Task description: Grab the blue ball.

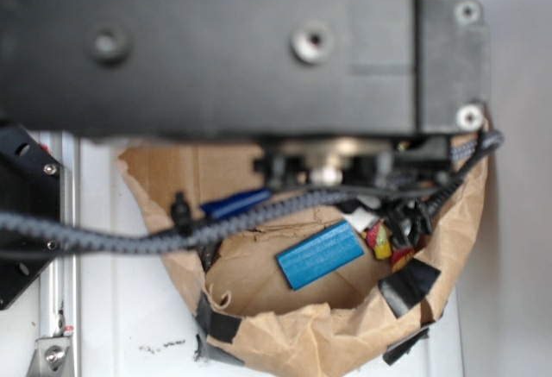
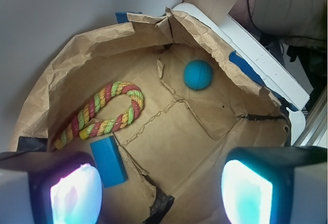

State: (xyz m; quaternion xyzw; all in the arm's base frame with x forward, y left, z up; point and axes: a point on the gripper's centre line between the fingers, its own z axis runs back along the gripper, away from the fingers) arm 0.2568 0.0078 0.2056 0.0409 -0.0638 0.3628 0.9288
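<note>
A: In the exterior view, why can't I find the ball?

B: The arm's black body fills the top. Only the blue block point(image 1: 320, 254) and part of the rope toy show inside the paper-lined bin point(image 1: 285, 342), which keeps loose toys together.

A: And the wrist view?

B: The blue ball point(image 2: 198, 75) rests at the bin's far edge, against the paper wall. The hand point(image 2: 161, 192) hangs above the near edge, its pads spread wide apart, empty, pointing down.

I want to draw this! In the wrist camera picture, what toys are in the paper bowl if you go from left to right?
Rope toy → blue block → blue ball. The rope and block overlap a little sideways, but the rope starts farthest left.
</note>
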